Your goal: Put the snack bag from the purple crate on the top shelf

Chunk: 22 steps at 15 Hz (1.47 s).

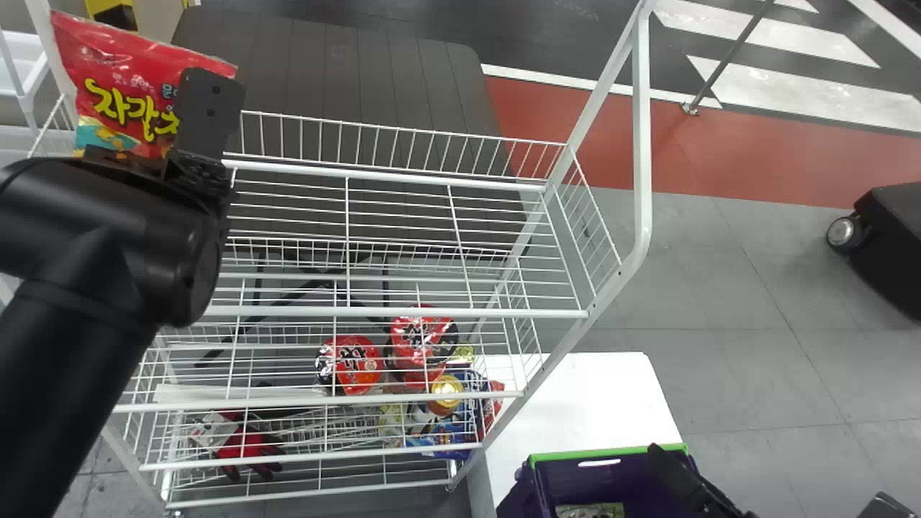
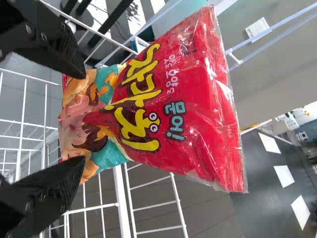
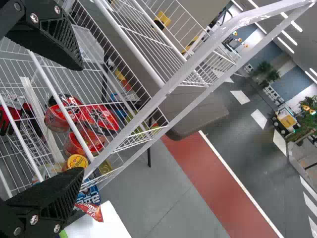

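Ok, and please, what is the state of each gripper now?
Left gripper: opening, has let go of the red snack bag.
Right gripper: open, holding nothing.

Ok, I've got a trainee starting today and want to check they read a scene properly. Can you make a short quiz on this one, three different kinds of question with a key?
1. Multiple choice: what has just let go of the snack bag?
A) left end effector
B) right end effector
C) a person's hand
2. True or false: the right end effector's fingers are closed together.
3. Fill in the colour: the purple crate has a ____ rim.

Key: 1 A; 2 false; 3 green.
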{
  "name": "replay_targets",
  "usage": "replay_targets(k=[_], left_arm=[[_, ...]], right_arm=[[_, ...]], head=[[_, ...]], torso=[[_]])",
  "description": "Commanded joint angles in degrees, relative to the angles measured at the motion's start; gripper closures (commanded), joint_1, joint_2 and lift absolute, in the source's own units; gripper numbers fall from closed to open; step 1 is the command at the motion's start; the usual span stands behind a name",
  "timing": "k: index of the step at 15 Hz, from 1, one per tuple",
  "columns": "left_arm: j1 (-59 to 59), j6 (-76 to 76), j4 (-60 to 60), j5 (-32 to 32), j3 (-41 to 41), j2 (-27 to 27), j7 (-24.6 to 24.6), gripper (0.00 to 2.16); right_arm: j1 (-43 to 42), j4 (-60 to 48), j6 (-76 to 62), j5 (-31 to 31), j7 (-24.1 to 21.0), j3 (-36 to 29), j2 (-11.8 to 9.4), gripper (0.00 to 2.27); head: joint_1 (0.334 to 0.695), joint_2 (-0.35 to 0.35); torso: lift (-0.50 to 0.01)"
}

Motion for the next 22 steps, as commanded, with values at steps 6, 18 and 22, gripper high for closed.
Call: replay_targets(k=[6,18,22], left_arm=[[14.2,0.9,-19.0,0.0,-0.2,-0.1,-1.1,0.15],[43.4,-31.1,-36.1,2.1,11.8,4.0,-9.4,0.10],[50.5,-39.2,-34.6,3.8,15.6,6.1,-11.3,0.10]], right_arm=[[-0.1,-1.4,0.0,0.5,-0.2,0.0,0.1,0.09],[2.6,-32.1,-2.1,32.5,-15.8,37.4,0.1,0.09],[1.4,-23.6,-16.7,40.6,-17.7,46.3,0.1,0.09]], head=[[0.695,-0.337],[0.695,-0.034],[0.695,0.132]], torso=[[0.000],[0.000],[0.000]])
